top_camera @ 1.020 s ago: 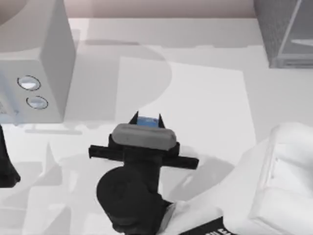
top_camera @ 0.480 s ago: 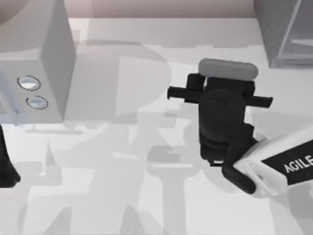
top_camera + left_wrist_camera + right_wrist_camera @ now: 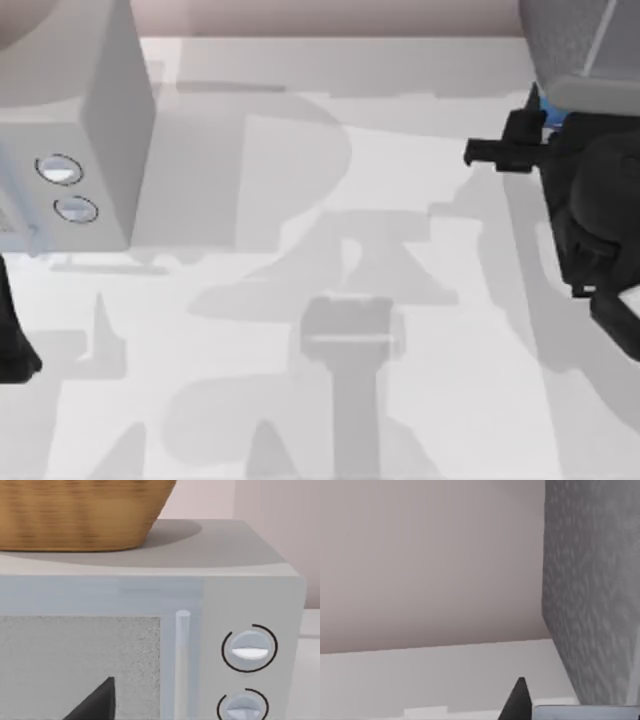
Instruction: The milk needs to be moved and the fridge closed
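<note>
Shifted since half a second ago from the table's middle toward its far right: right gripper (image 3: 540, 120), now at the front edge of the fridge (image 3: 580, 45) in the far right corner, one second ago low over the centre of the table (image 3: 300, 200). Milk (image 3: 548, 112) seen in the top view as a small patch of blue between the dark fingertips, just below the fridge's grey edge; jaws clenched on the carton, most of which lies hidden under the wrist. Speckled dark grey fridge wall (image 3: 592, 590) close beside a black fingertip (image 3: 516, 700) in the right wrist view, with a pale flat edge at the lower corner, identity not determinable. Left arm parked at the left edge of the table, unchanged across the frames; state of its jaws cannot be told. Left wrist view directed at the microwave (image 3: 150, 645), a light grey box with two round dials (image 3: 249, 650) and a vertical handle (image 3: 182, 660), a woven basket (image 3: 75, 515) resting on its top. Same microwave (image 3: 70, 120) at the far left in the top view.
</note>
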